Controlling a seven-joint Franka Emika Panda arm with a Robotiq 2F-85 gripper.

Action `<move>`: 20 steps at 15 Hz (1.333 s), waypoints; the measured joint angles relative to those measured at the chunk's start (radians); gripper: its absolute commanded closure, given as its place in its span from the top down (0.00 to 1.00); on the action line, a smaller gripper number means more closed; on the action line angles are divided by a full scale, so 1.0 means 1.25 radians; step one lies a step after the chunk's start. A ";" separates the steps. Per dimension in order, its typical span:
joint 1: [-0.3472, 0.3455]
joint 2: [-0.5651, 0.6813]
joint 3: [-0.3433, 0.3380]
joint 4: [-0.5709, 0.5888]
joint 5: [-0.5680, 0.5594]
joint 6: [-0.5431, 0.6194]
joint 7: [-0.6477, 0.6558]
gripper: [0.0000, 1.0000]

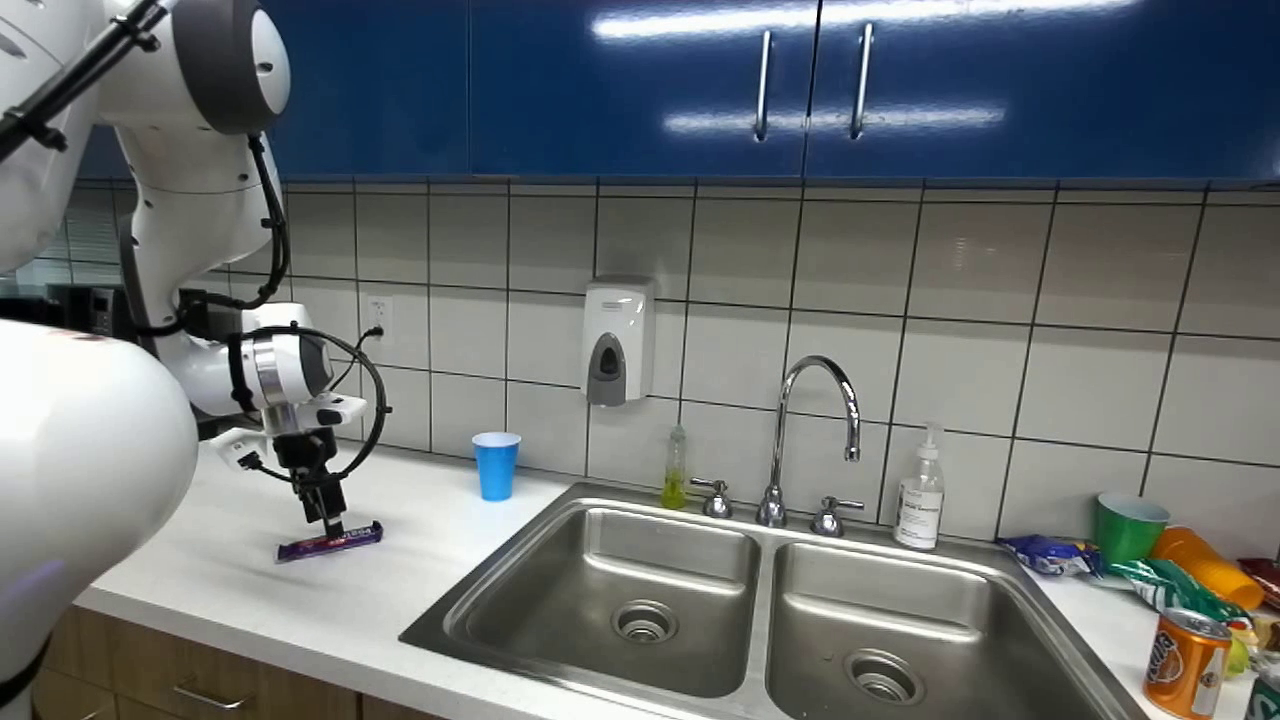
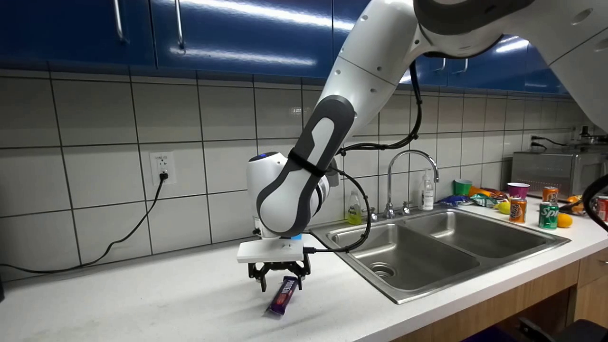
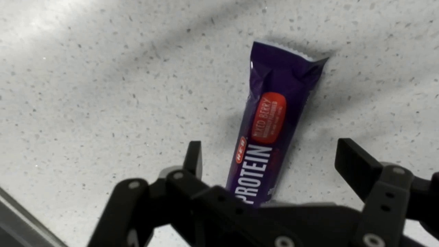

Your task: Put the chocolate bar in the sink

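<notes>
The protein bar, in a dark purple wrapper with a red patch and white letters, lies flat on the white counter in both exterior views (image 1: pixel 358 538) (image 2: pixel 283 295). In the wrist view the bar (image 3: pixel 264 130) lies between the fingers, its near end hidden behind the gripper's linkage. My gripper (image 2: pixel 282 288) is open and points down over the bar, also in the wrist view (image 3: pixel 270 145); neither finger grips it. How high the fingertips are above the counter is hard to tell. The steel double-basin sink (image 1: pixel 762 620) (image 2: pixel 418 256) is beside the bar; its edge shows in the wrist view (image 3: pixel 20 219).
A blue cup (image 1: pixel 496 468) stands by the wall between arm and sink. A chrome faucet (image 1: pixel 780 440), a green soap bottle (image 1: pixel 675 470) and a pump bottle (image 1: pixel 920 495) stand behind the basins. Cans (image 1: pixel 1188 660), cups and snack packets lie beyond the sink.
</notes>
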State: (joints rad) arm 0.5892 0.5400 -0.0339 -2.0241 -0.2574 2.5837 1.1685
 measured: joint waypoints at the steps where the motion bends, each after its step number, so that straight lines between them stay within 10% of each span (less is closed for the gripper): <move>1: 0.000 0.003 -0.002 0.003 0.000 -0.003 0.005 1.00; 20: -0.003 0.035 -0.025 0.026 0.000 -0.015 0.036 1.00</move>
State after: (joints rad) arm 0.5860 0.5833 -0.0647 -1.9917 -0.2573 2.5647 1.2135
